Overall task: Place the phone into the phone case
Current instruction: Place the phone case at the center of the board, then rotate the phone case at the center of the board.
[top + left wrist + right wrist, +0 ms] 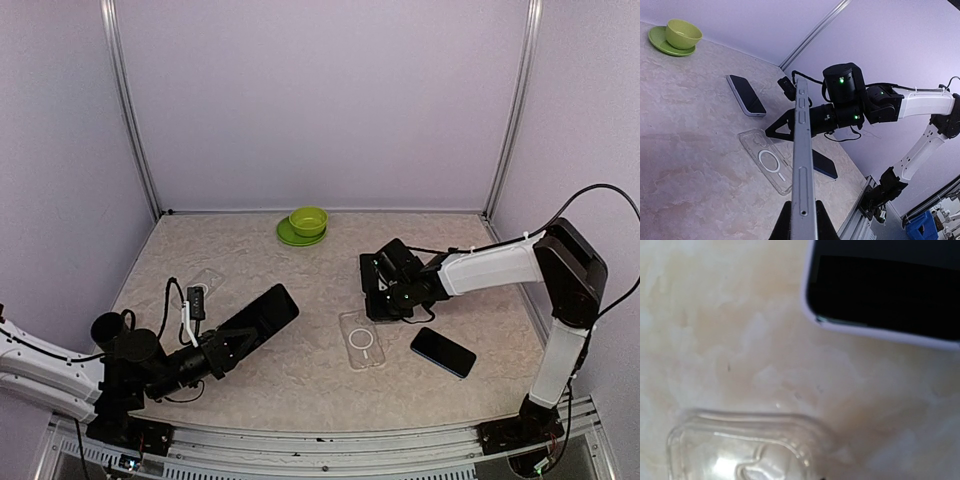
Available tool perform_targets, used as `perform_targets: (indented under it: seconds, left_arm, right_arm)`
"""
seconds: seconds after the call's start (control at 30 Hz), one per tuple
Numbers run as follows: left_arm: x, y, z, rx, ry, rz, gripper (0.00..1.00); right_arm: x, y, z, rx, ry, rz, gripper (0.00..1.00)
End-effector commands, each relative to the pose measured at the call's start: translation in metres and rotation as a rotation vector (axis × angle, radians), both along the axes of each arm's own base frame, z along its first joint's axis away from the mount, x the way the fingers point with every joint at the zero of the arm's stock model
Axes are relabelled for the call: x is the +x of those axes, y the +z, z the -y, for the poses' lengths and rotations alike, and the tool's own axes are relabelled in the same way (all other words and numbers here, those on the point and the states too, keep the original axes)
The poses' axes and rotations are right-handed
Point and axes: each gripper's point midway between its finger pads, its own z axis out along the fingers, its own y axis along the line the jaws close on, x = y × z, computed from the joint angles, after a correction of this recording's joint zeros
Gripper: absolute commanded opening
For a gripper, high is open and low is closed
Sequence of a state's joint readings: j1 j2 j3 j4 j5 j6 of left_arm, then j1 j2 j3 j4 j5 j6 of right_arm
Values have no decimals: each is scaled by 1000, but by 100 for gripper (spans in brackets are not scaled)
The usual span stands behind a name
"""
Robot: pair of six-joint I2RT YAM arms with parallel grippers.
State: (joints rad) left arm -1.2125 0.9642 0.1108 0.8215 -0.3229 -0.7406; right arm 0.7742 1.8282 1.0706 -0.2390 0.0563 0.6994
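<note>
The phone (258,318) is off the bench, clamped at its lower end in the jaws of the left gripper (226,349). It lies in the lower left of the top view, tilted, with its free end pointing toward the frame's centre. In the left wrist view the phone (802,175) shows edge-on, running up from the black fingers (782,225) that pinch it.

The clear phone case (362,341) lies flat and empty on the bench (300,390), just right of centre and apart from the phone. The right gripper (382,305) hangs low over the case's far end, but I cannot tell how its jaws stand. Its camera looks down on the case's rim (740,450) and a white-rimmed phone (885,290) just beyond it.

A dark phone (443,352) lies to the right of the case. A green bowl (309,220) sits on a green saucer (290,236) at the upper middle.
</note>
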Motion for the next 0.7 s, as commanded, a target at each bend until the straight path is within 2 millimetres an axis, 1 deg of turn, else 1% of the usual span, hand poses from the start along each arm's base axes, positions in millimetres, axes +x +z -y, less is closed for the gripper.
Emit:
perform_targets:
  seconds: [0.0, 0.07, 0.17, 0.3, 0.47, 0.53, 0.67]
  left_arm:
    - [0, 20, 0, -78, 3, 26, 0]
    - [0, 21, 0, -78, 4, 26, 0]
    - [0, 21, -2, -78, 7, 26, 0]
    - [-1, 21, -3, -82, 8, 27, 0]
    - [-1, 22, -3, -84, 9, 31, 0]
    - [-1, 24, -2, -86, 8, 33, 0]
    - [-1, 24, -1, -85, 8, 33, 0]
  right_arm:
    - [-4, 21, -5, 28, 22, 35, 18]
    - [-8, 27, -2, 31, 25, 45, 18]
    - [-19, 28, 4, 31, 38, 43, 20]
    - [-40, 26, 6, 44, 74, 32, 36]
    - [-64, 27, 6, 58, 119, 29, 45]
    - [-72, 27, 5, 76, 138, 22, 52]
    - [-86, 28, 2, 150, 170, 6, 56]
